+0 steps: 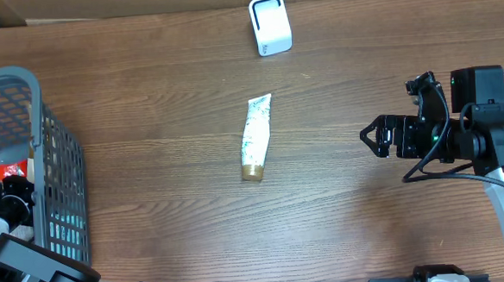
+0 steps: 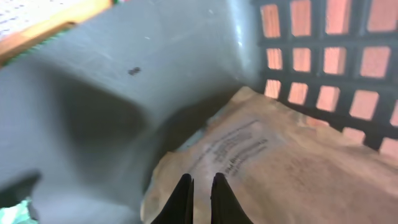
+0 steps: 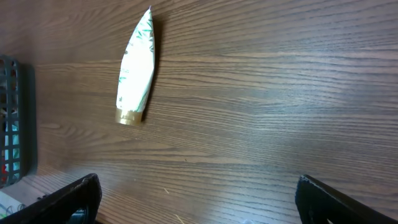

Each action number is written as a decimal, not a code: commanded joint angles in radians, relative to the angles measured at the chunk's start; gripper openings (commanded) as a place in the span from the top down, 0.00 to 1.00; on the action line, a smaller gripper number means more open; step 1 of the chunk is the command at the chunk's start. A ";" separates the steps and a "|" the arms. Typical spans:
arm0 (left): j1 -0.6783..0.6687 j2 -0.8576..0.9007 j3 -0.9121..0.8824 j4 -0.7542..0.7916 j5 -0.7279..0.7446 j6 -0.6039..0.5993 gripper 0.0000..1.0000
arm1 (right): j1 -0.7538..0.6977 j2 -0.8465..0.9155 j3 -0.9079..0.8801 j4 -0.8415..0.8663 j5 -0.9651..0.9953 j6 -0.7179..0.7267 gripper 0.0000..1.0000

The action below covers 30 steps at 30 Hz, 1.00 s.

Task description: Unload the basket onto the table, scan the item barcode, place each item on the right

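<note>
In the left wrist view my left gripper (image 2: 201,178) is down inside the grey basket (image 2: 93,93). Its jaws are shut, just above a tan packet (image 2: 280,168) with dark print that lies on the basket floor. From overhead this gripper is partly hidden inside the basket (image 1: 59,168). A white scanner (image 1: 270,25) stands at the back of the table. A white-and-green tube with a gold cap (image 1: 255,136) lies mid-table, also seen as the tube (image 3: 137,65) in the right wrist view. My right gripper (image 1: 375,139) hovers at the right, open and holding nothing, well clear of the tube.
The basket's mesh wall (image 2: 323,56) rises just behind the packet. Red and white items (image 1: 3,171) show inside the basket from overhead. Bare wooden tabletop (image 3: 249,124) lies under the right gripper (image 3: 199,194).
</note>
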 commanded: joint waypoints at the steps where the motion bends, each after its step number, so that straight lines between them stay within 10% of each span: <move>1: -0.006 -0.030 0.037 -0.014 0.060 0.072 0.96 | 0.003 -0.002 0.025 0.003 -0.008 0.005 0.00; 9: -0.011 -0.311 0.094 -0.094 0.018 0.206 0.95 | 0.003 -0.002 0.025 0.007 -0.008 0.005 0.00; 18: -0.142 -0.533 0.094 -0.112 -0.076 0.367 0.36 | 0.003 -0.002 0.025 0.006 -0.008 0.005 0.00; 30: -0.190 -0.521 0.228 -0.181 -0.131 0.298 0.35 | 0.003 -0.002 0.025 0.006 -0.009 0.005 0.00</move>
